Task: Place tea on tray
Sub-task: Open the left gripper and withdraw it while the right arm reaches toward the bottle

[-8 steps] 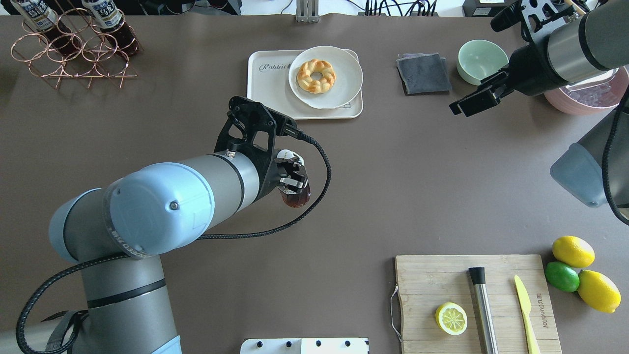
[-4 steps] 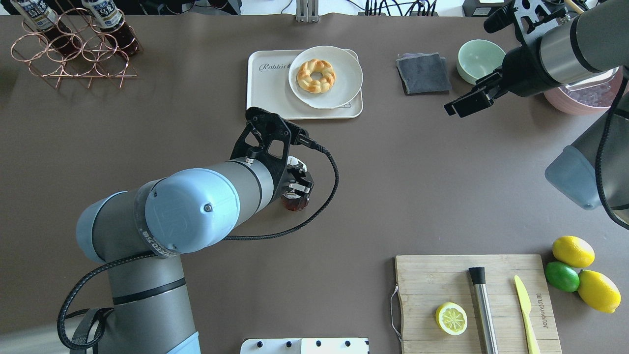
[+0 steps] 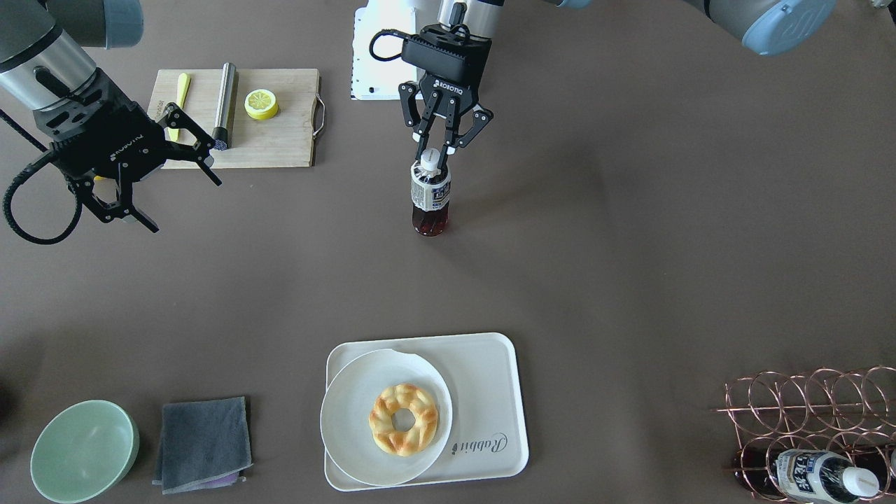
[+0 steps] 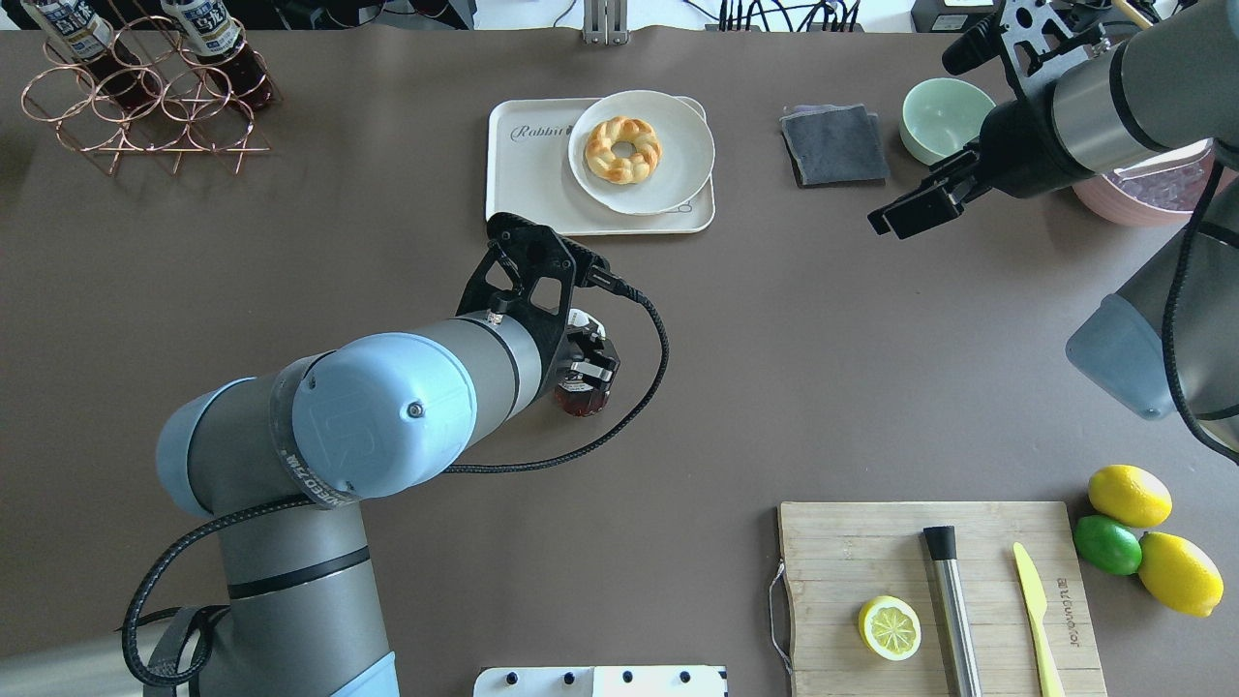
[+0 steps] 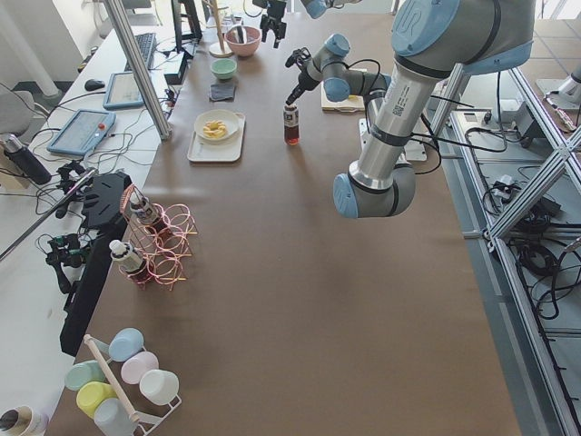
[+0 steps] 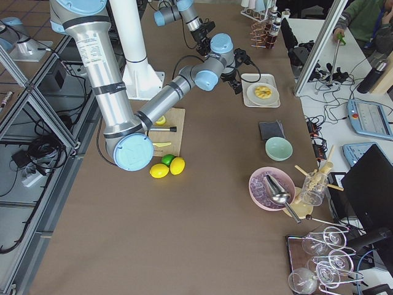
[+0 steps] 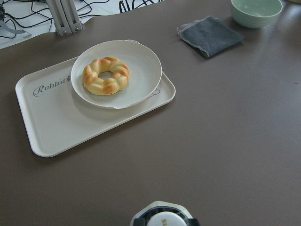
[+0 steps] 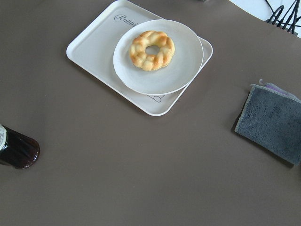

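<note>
The tea bottle (image 3: 430, 199) stands upright mid-table, with dark liquid, a white cap and a white label. My left gripper (image 3: 437, 150) is above it, shut on its cap and neck. In the overhead view the bottle (image 4: 582, 397) shows just under the left wrist. Its cap (image 7: 164, 217) is at the bottom edge of the left wrist view. The cream tray (image 4: 528, 184) lies beyond it, apart from it, with bare room on its "Rabbit" side (image 3: 490, 392). My right gripper (image 3: 180, 203) is open and empty, raised off to the side.
A white plate (image 4: 678, 184) with a braided bread ring (image 4: 622, 148) covers half the tray. Two like bottles (image 4: 203, 29) lie in a copper rack (image 4: 145, 106). A grey cloth (image 4: 834, 143), a green bowl (image 4: 947, 118) and a cutting board (image 4: 929, 590) with lemon and knife are on the right.
My left arm has moved down a little with the bottle, and the bottle has come more upright. My right gripper has drifted slightly left.
</note>
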You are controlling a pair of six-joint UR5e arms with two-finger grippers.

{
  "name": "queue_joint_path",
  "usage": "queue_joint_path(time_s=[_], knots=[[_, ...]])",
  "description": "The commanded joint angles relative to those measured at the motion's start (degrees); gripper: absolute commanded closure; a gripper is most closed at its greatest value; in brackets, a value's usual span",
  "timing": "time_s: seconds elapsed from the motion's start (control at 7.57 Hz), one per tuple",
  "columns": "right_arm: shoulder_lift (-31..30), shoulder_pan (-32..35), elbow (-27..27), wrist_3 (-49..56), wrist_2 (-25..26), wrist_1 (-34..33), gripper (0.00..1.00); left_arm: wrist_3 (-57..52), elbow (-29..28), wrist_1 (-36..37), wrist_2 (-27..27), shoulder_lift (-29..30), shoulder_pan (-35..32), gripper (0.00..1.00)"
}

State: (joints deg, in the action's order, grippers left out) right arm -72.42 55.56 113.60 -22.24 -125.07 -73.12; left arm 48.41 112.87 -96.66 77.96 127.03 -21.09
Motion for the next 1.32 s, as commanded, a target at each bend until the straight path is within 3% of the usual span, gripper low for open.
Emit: queue_joint_path(time_s=[0.0, 0.26, 0.53, 0.66, 0.79, 0.92, 1.06, 1.19], knots=[[0.3, -0.5, 0.0, 0.0, 0.3, 0.0, 0.01, -0.1, -1.0, -1.9, 0.0, -0.5, 0.1, 1.0], [0.3, -0.5, 0.0, 0.0, 0.3, 0.0, 0.01, -0.1, -0.9, -2.0, 0.0, -0.6, 0.1, 1.0], [0.3, -0.5, 0.0, 0.0, 0.3, 0.0, 0.01, -0.2, -0.9, -1.9, 0.0, -0.6, 0.1, 0.37], [0.3, -0.5, 0.0, 0.0, 0.3, 0.0, 0.01, -0.2, -0.6, -1.9, 0.0, -0.5, 0.1, 0.1], [0.3, -0.5, 0.0, 0.0, 0.2, 0.1, 0.01, -0.2, -0.1, -1.9, 0.4, -0.1, 0.1, 0.03], [0.4, -0.5, -0.1, 0.0, 0.2, 0.1, 0.01, -0.1, 2.2, -2.0, 1.0, 0.0, -0.1, 0.03], [1.8, -1.2, -0.2, -0.1, 0.8, 0.0, 0.01, 0.5, 4.4, -1.9, 5.3, -0.7, -1.9, 0.03], [3.6, -3.9, -0.4, -4.0, 3.8, 0.0, 0.01, 2.0, 5.2, -1.8, 13.4, -2.5, -7.4, 0.03]])
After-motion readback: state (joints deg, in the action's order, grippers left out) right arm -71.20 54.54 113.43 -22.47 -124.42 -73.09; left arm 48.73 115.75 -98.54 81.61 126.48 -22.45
